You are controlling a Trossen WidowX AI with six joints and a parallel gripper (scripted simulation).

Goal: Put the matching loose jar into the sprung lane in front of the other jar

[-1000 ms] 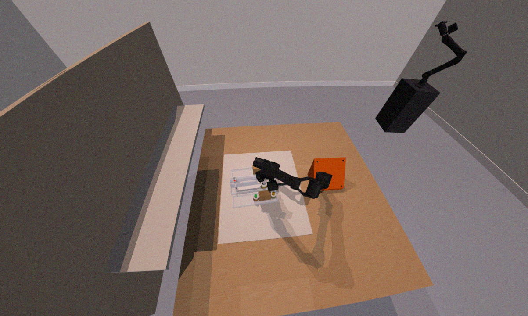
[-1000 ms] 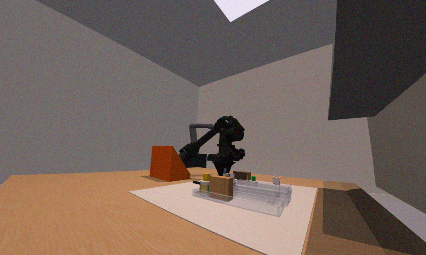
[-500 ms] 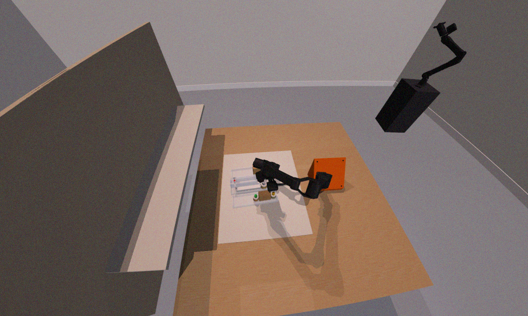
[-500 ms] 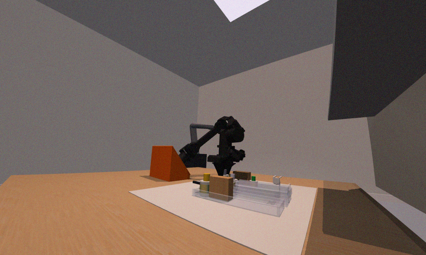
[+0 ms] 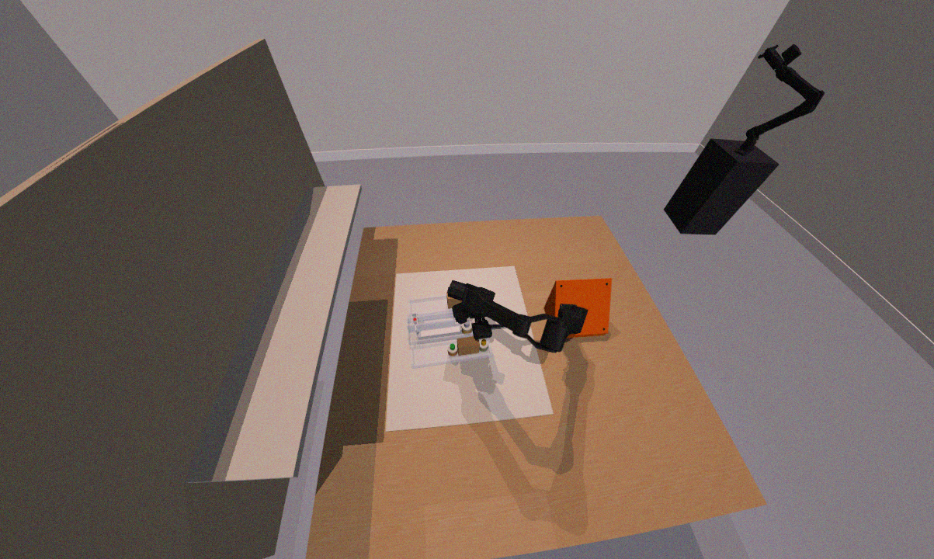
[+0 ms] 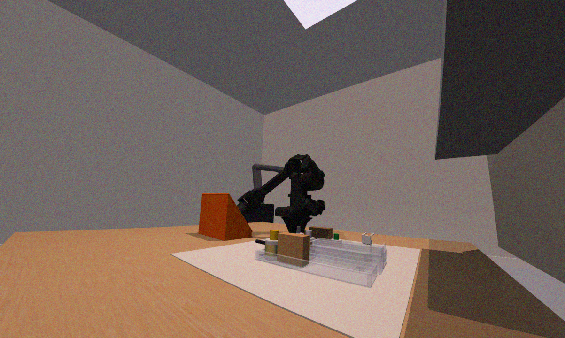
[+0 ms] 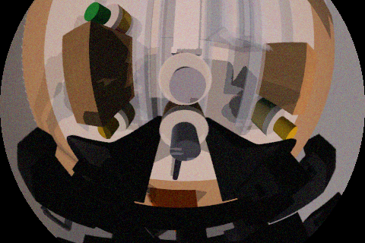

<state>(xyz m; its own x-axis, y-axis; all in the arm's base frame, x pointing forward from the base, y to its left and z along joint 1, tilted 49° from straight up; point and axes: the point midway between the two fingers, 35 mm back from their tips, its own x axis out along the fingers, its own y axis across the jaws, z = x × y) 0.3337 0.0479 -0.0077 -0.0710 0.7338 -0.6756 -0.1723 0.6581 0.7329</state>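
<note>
The grey-lidded lane jar (image 5: pixel 466 326) (image 6: pixel 308 233) (image 7: pixel 187 84) stands upright in the clear sprung lane (image 7: pixel 186 32). The pale pusher plate (image 7: pixel 186 51) is just behind it. My gripper (image 6: pixel 297 231) (image 7: pixel 182 121) is shut on a second jar with a darker grey lid (image 6: pixel 298 229) (image 7: pixel 185 146) and a white shoulder. The held jar is at the lane's front, close before the lane jar; I cannot tell whether they touch or whether its base is on the floor. The arm hides it in the top view. The low front stop is not clearly visible.
Brown blocks (image 5: pixel 467 345) (image 6: pixel 292 249) (image 7: pixel 287 72) flank the lane. A green-lidded jar (image 5: pixel 453 348) (image 7: pixel 98 13) and a yellow-lidded jar (image 5: pixel 484 345) (image 7: pixel 109 127) stand on the left; another yellow-lidded jar (image 6: pixel 271 248) (image 7: pixel 271 121) stands right. An orange wedge (image 5: pixel 585 302) (image 6: pixel 217 216) stands near the arm's base.
</note>
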